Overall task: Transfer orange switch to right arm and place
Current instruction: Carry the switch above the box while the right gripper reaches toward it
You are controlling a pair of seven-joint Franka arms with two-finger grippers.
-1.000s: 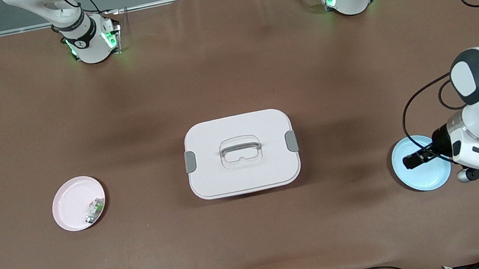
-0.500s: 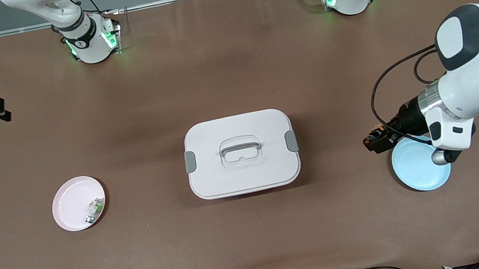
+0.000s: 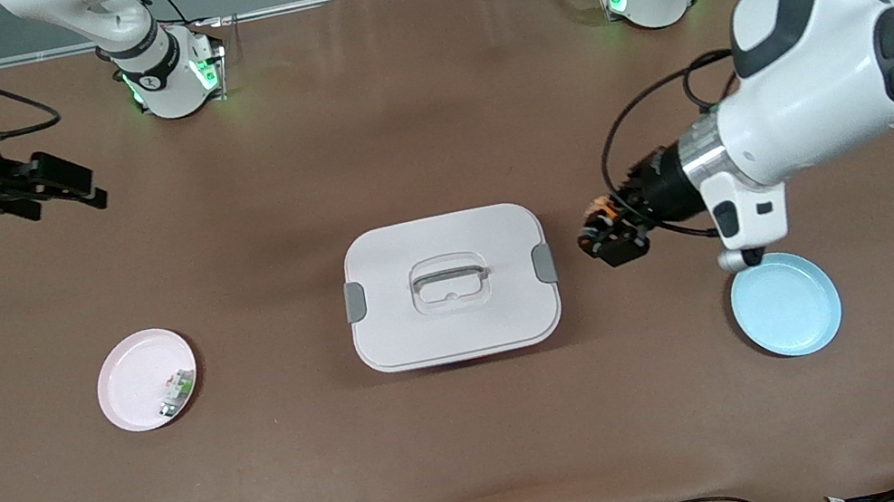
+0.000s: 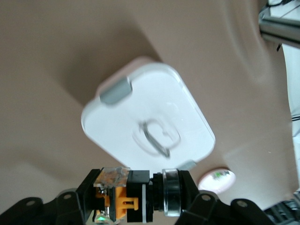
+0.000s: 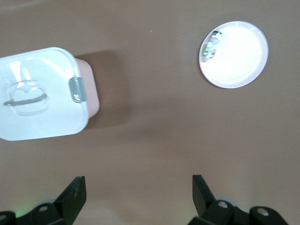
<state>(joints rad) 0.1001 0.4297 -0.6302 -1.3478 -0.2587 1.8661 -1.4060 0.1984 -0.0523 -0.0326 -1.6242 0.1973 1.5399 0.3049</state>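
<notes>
Orange switch [image 4: 136, 200] between left gripper's [image 3: 612, 237] jaws.

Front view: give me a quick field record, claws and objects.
left claw: shut on switch, in the air over bare table beside box
right claw: open, empty, over the right arm's end of the table
blue plate: empty
pink plate: holds a white-green part
box lid: on
</notes>
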